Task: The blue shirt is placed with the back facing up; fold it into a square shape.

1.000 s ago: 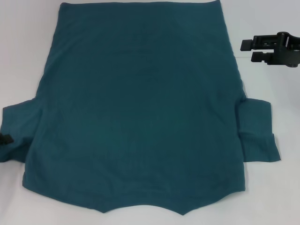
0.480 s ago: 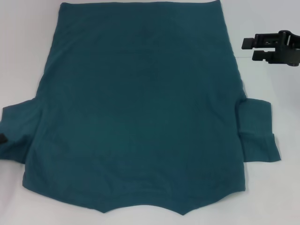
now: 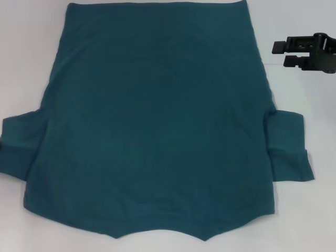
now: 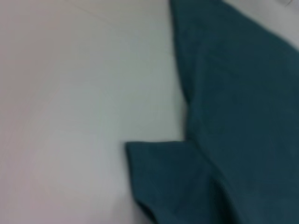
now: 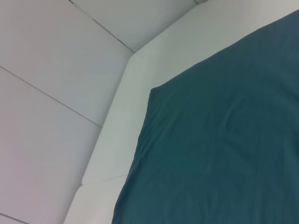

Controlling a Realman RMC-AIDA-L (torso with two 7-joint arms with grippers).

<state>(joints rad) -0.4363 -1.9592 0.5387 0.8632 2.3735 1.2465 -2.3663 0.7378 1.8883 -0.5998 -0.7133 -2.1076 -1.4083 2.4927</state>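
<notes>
The blue shirt [image 3: 157, 121] lies flat on the white table with its plain back up, the hem at the far edge and the collar at the near edge. Both short sleeves stick out at the sides: the left sleeve [image 3: 18, 144] and the right sleeve [image 3: 289, 149]. My right gripper [image 3: 279, 54] is open and empty, hovering beside the shirt's far right side, clear of the cloth. My left gripper is out of the head view. The left wrist view shows the left sleeve [image 4: 168, 182] and the shirt's side edge. The right wrist view shows a far corner of the shirt [image 5: 215, 140].
Bare white table [image 3: 307, 105] shows along the right of the shirt and on the left [image 3: 26, 68]. The table's far edge and corner [image 5: 126, 93] show in the right wrist view, with grey wall panels beyond.
The black tip of my left gripper at the left sleeve's edge has withdrawn out of the head view and the sleeve's end is now pinched in it and being lifted. The right gripper has drifted slightly right.
</notes>
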